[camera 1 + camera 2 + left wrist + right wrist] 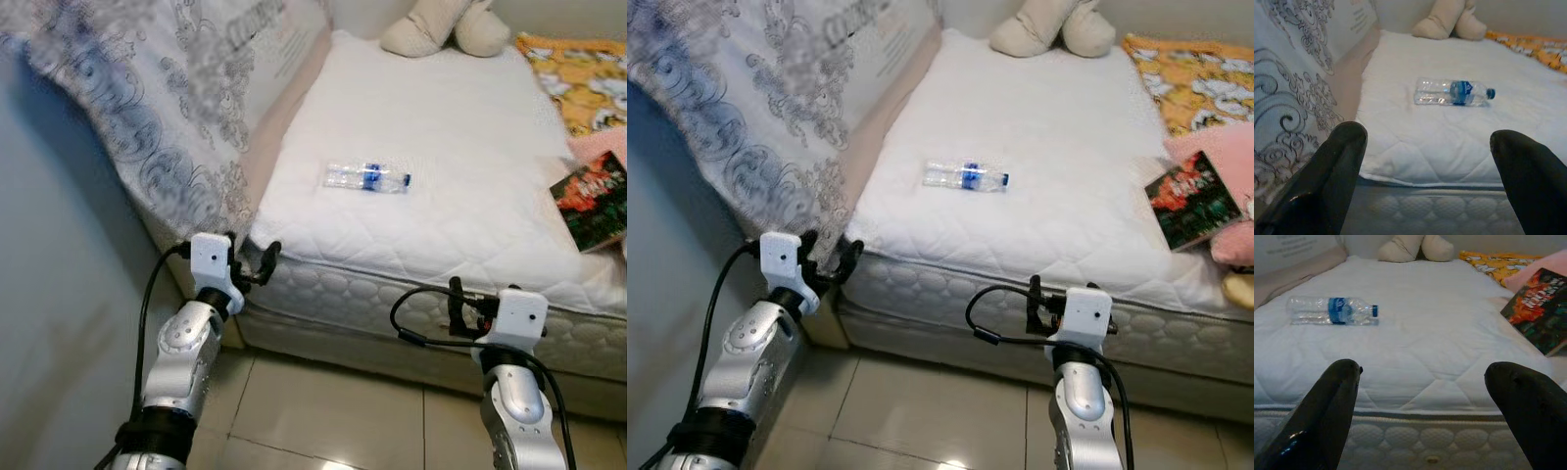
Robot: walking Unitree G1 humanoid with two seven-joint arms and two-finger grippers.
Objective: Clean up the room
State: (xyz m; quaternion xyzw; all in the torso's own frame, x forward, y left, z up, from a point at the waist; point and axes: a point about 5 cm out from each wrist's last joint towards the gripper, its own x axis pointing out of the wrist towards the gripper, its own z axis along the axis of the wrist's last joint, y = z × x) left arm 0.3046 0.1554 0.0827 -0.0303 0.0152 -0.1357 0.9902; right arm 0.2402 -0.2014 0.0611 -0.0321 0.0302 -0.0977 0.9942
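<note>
Clear plastic bottle [367,178] with blue label and blue cap, lying on its side on the white quilted mattress [441,225], near the centre of the frame in the left eye view, cap toward the right. Well apart from both tools. Left tool [257,262] raised at lower left of the frame, just beside the mattress's near left corner, black fingers [1327,176] spread apart with nothing between them. Right tool [458,302] raised at lower right, in front of the mattress's front edge, fingers [1322,411] likewise spread apart and holding nothing. Patterned grey-white bedding [147,108] bunched at upper left, draped down along the mattress's left side. Beige plush toy [446,26] at the top edge, resting at the far end of the bed. Orange patterned blanket [578,83] at upper right. Book [595,199] with a dark red and green cover at the right edge, lying on the mattress beside pink fabric [1225,157]. Pale tiled floor [333,411] along the bottom.
</note>
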